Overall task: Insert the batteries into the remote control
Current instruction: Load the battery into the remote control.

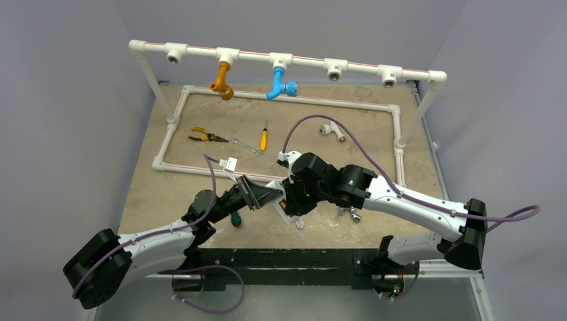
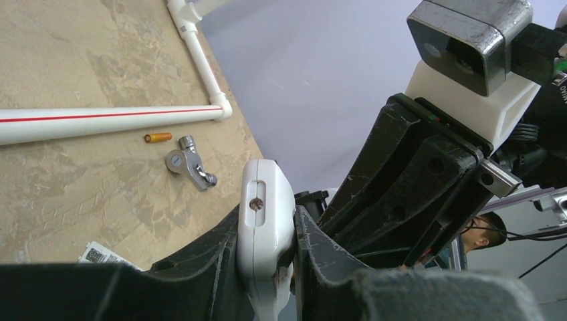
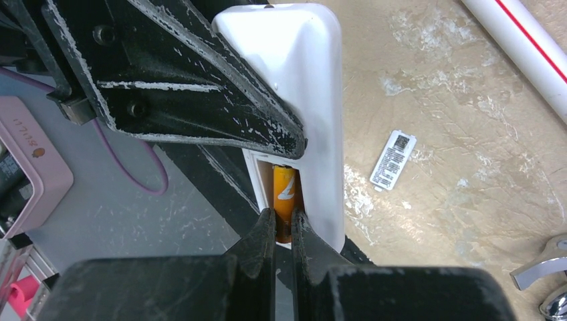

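My left gripper point(image 2: 267, 217) is shut on the white remote control point(image 2: 266, 200) and holds it edge-on above the table's near side. In the right wrist view the remote point(image 3: 301, 87) shows its open battery bay. One orange battery point(image 3: 283, 190) sits lengthwise in the bay. My right gripper point(image 3: 283, 222) is shut on that battery's near end. The second battery point(image 2: 158, 138) lies on the table beside the white pipe. In the top view both grippers, left point(image 1: 271, 195) and right point(image 1: 291, 199), meet at the remote point(image 1: 291, 215).
A chrome fitting point(image 2: 189, 167) lies near the loose battery. A small white labelled piece point(image 3: 393, 159) lies on the table. The white pipe frame point(image 1: 281, 100) carries an orange tap point(image 1: 223, 81) and a blue tap point(image 1: 277, 83). Pliers point(image 1: 204, 136), a screwdriver point(image 1: 263, 139) and a white fitting point(image 1: 330, 130) lie inside it.
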Robot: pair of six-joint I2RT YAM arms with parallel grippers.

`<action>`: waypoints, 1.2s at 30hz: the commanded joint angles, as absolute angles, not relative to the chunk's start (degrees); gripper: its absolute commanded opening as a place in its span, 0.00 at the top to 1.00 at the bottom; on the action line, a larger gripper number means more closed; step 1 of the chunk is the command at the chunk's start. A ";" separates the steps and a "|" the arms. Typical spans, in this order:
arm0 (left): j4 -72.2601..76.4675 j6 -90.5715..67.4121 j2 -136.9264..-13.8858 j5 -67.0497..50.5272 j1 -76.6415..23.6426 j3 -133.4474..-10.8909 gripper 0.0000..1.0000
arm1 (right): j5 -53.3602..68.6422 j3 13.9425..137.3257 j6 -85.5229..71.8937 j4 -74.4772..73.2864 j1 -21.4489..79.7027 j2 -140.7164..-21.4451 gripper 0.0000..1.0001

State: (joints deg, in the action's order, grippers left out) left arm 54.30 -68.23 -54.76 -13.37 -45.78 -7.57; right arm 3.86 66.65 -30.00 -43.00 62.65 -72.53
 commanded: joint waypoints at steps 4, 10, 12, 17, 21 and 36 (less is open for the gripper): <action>60.32 -68.90 -54.79 -14.23 -45.95 -7.47 1.00 | 1.39 69.09 -29.52 -44.10 62.86 -73.74 0.93; 61.72 -69.23 -55.78 -14.43 -45.88 -7.36 1.00 | 1.82 68.63 -29.98 -43.68 62.90 -73.45 0.88; 61.94 -69.31 -55.97 -14.50 -45.92 -7.29 1.00 | 2.20 68.33 -30.04 -43.29 62.89 -73.02 0.85; 62.17 -69.34 -56.37 -14.75 -45.95 -7.53 1.00 | 2.90 67.68 -30.33 -42.00 62.85 -72.25 0.81; 63.10 -69.45 -57.15 -14.88 -45.92 -7.56 1.00 | 3.42 67.66 -30.41 -41.97 62.87 -72.59 0.79; 65.56 -70.88 -59.47 -15.64 -45.88 -7.56 1.00 | 1.64 68.18 -30.41 -42.36 62.90 -71.16 0.67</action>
